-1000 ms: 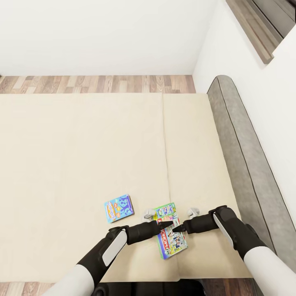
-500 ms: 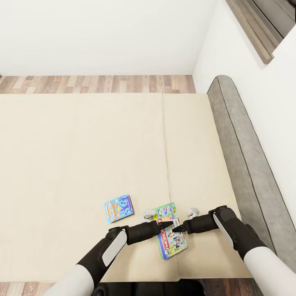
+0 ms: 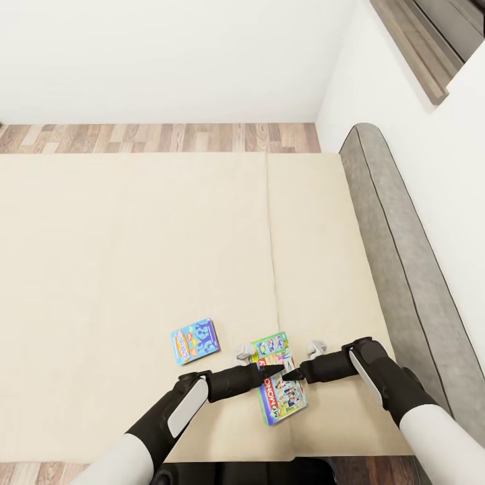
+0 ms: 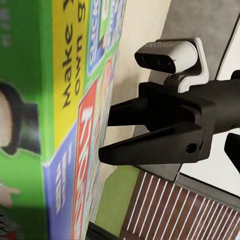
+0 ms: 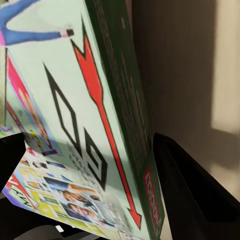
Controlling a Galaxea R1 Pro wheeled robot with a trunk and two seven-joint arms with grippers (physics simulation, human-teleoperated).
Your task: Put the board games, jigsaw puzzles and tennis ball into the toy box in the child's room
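On the beige bed (image 3: 135, 256) lie two board games. The blue one (image 3: 195, 341) lies flat, left of my arms. The green-red-yellow one (image 3: 281, 391) (image 4: 75, 125) (image 5: 60, 125) is under both grippers. My right gripper (image 3: 290, 372) (image 4: 107, 131) has one finger (image 5: 192, 200) on each side of that box's edge, open, not closed on it. From the other side my left gripper (image 3: 273, 368) reaches over the same box, its fingers spread wide open. The toy box, table, jigsaw puzzles and tennis ball are out of view.
The grey headboard (image 3: 404, 256) runs along the bed's right side against a white wall. A strip of wood-plank floor (image 3: 162, 137) lies beyond the bed's far edge. The mattress is wide and bare to the left and ahead.
Almost nothing: the left gripper has sunk very slightly towards the box. The right arm and both games stay where they were.
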